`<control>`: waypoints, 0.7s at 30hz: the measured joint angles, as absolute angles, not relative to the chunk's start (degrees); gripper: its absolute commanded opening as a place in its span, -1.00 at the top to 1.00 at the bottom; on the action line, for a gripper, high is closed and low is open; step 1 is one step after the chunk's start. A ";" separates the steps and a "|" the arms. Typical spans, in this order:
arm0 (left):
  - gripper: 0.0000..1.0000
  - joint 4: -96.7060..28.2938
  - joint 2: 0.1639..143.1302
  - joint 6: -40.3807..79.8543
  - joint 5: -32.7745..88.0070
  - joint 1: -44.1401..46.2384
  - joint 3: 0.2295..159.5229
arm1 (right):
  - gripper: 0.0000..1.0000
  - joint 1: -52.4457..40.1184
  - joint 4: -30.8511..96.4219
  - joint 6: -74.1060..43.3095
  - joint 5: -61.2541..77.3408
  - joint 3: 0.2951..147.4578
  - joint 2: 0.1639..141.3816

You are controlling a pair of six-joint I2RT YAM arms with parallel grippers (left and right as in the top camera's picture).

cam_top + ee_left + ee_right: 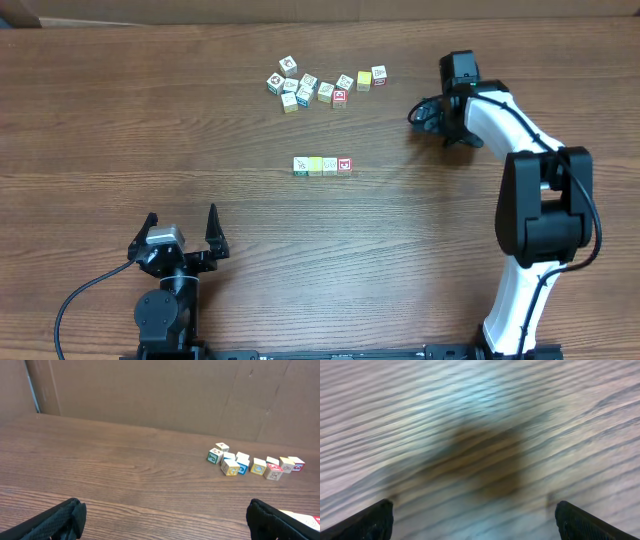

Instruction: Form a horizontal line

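A short straight row of small picture cubes, the horizontal line (pixel 322 166), lies mid-table, edge to edge: white-green at its left end, pale yellow in the middle, red-faced at the right. Only a corner of that horizontal line (pixel 306 519) shows at the bottom right of the left wrist view. My left gripper (pixel 182 228) (pixel 165 520) is open near the front edge, well short of the row, with bare wood between its fingers. To the right of the row, my right gripper (pixel 428 118) (pixel 475 522) is open low over blurred wood and holds nothing.
A loose cluster of several similar cubes (pixel 322 86) (pixel 255 462) lies behind the row toward the far edge. A brown cardboard wall (pixel 150 390) stands behind the table. The right arm (pixel 540 200) reaches in from the front right.
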State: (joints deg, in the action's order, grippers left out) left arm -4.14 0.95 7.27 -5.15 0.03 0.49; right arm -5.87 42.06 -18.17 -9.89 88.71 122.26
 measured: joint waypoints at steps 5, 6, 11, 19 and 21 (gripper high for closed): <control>-0.99 -4.14 0.95 7.27 -5.17 0.03 0.49 | -1.00 -10.11 41.95 -18.15 -9.87 88.71 117.08; -0.99 -4.14 0.95 7.27 -5.17 0.03 0.49 | -1.00 -10.96 41.98 -18.20 -9.87 88.71 115.61; -1.00 -4.14 0.95 7.27 -5.17 0.03 0.49 | -1.00 -13.52 41.98 -18.11 -9.89 88.71 108.22; -0.99 -4.14 0.95 7.27 -5.17 0.03 0.49 | -1.00 -15.00 42.00 -18.15 -9.89 88.71 95.18; -1.00 -4.14 0.95 7.27 -5.17 0.03 0.49 | -1.00 -15.00 42.00 -18.13 -9.89 88.71 91.85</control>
